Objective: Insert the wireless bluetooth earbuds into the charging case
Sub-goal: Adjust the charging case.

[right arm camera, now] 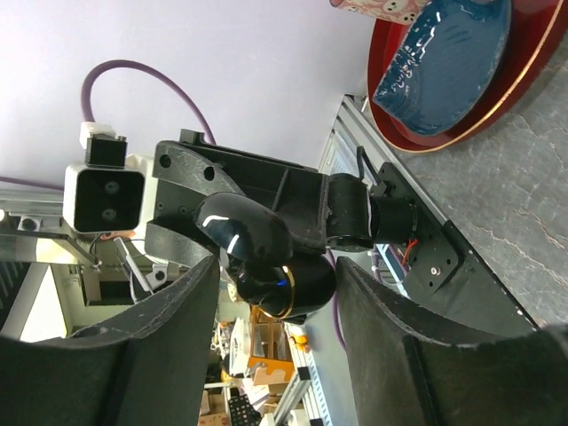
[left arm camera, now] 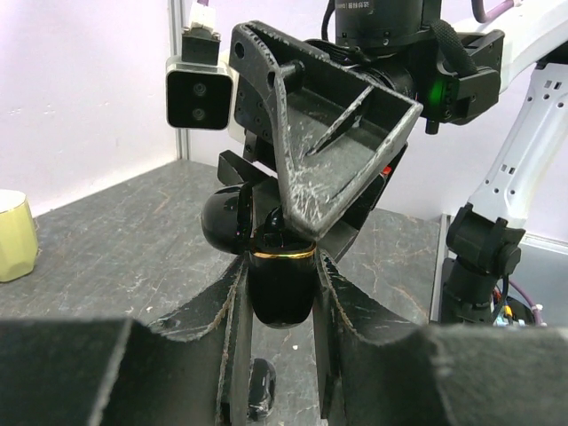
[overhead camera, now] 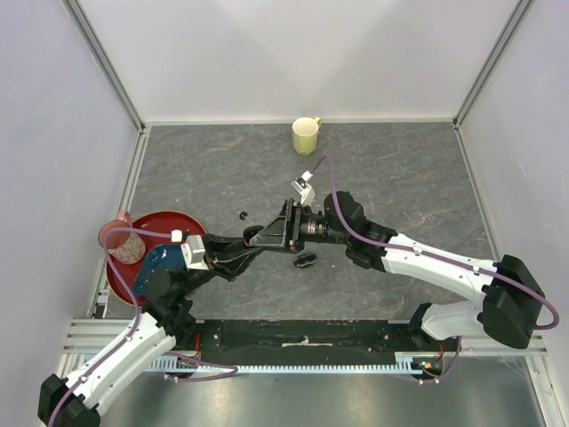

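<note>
Fingers (left arm camera: 222, 337) of the left gripper (left arm camera: 280, 266) are clamped on the lower half of the charging case (left arm camera: 282, 288), a glossy black pod with a thin gold band, held up off the table (overhead camera: 400, 178) near its middle. The case's lid (left arm camera: 224, 220) is swung open to one side. The right gripper (right arm camera: 277, 271) meets it from the opposite direction, its jaws parted and straddling the case. In the right wrist view one finger shows a narrow gap to the shell, while the other is so near that contact cannot be told. It has hold of nothing. Whether a bud already sits inside the case cannot be made out, since the mouth is dark and partly covered by the right arm's finger. One of the wireless bluetooth earbuds (overhead camera: 243, 214) lies loose on the table just beyond the two grippers. A black pebble-shaped item (overhead camera: 306, 260) rests on the near side of them, under the right wrist. At the left edge stands a red plate (overhead camera: 120, 277) carrying a blue bowl (overhead camera: 164, 264) and a pink cup (overhead camera: 123, 238), and a yellow cup (overhead camera: 306, 135) stands at the far edge.
</note>
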`<state>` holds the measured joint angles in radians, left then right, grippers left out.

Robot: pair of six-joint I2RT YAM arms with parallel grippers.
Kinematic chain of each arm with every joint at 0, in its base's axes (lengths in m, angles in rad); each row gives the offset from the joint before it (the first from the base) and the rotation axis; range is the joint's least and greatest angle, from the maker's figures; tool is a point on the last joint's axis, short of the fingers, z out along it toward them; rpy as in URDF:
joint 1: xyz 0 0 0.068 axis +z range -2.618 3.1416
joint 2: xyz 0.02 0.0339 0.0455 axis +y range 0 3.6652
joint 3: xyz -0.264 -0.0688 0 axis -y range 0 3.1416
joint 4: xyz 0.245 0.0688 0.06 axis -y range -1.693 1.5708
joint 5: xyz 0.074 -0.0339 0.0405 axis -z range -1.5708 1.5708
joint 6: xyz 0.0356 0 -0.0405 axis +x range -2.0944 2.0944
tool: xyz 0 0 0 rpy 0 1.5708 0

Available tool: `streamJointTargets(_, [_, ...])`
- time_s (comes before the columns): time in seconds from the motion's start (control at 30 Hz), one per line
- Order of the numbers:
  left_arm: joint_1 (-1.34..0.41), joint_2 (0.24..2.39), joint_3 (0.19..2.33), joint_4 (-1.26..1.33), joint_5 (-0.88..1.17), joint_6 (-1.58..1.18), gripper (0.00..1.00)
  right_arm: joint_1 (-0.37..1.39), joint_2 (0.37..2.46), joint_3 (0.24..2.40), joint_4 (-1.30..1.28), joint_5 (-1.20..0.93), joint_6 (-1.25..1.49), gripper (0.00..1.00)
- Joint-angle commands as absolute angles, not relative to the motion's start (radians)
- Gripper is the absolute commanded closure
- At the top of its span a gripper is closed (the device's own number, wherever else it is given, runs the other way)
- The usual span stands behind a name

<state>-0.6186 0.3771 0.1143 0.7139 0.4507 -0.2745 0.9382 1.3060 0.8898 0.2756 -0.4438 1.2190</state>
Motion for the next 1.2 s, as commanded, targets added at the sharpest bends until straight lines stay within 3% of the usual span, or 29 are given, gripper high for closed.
streamJointTargets(0.0, [-0.618,0.397,0.153,0.779,0.477,-0.253,0.98,0.937,1.319,0.926,0.252,-0.445,1.195,0.39])
streamJointTargets(0.23, [-0.618,0.407,0.149,0.793,0.477,-0.256,0.98,0.939,1.318,0.937,0.221,-0.43,1.175,0.52])
streamJointTargets(0.43, [-0.618,0.419,0.152,0.795,0.483,-0.256,0.98,0.939,1.327,0.95,0.204,-0.428,1.161,0.55])
streamJointTargets(0.93, [-0.618,0.439,0.152,0.807,0.489,-0.268,0.98,0.963,1.362,1.025,0.106,-0.408,1.06,0.6])
streamJointTargets(1.17, [-0.62,0.448,0.149,0.815,0.492,-0.279,0.98,0.979,1.378,1.055,0.04,-0.377,1.017,0.55])
